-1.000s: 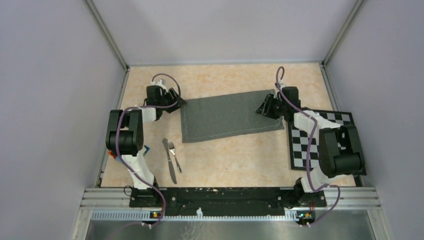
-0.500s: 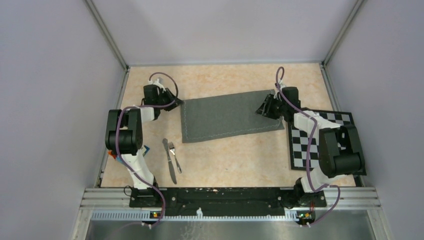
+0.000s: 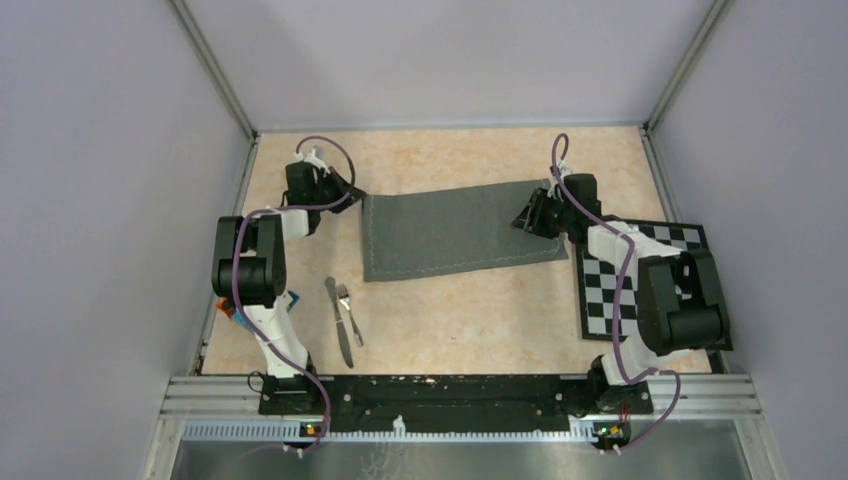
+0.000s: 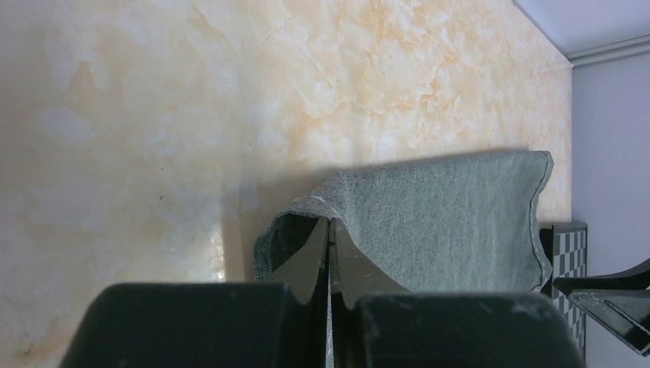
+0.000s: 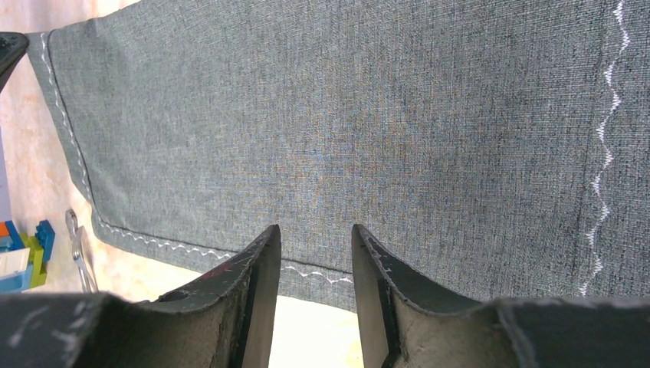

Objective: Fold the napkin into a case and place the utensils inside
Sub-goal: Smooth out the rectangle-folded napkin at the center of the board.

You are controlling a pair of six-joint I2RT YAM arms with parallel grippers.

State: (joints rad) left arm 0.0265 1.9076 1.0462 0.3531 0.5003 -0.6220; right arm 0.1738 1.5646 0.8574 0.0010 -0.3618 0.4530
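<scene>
With left hand [image 4: 329,224] clamped on napkin [image 3: 455,232] at 9 o'clock and right hand [image 5: 316,234] agape at 3, let go with the left, and open the right wider.

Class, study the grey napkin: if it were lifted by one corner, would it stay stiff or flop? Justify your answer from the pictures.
Probably floppy: the napkin humps and curls where the left gripper pinches its edge. Likely light, since that small pinch raises a fold. Lifted, it would probably drape rather than hold its shape.
</scene>
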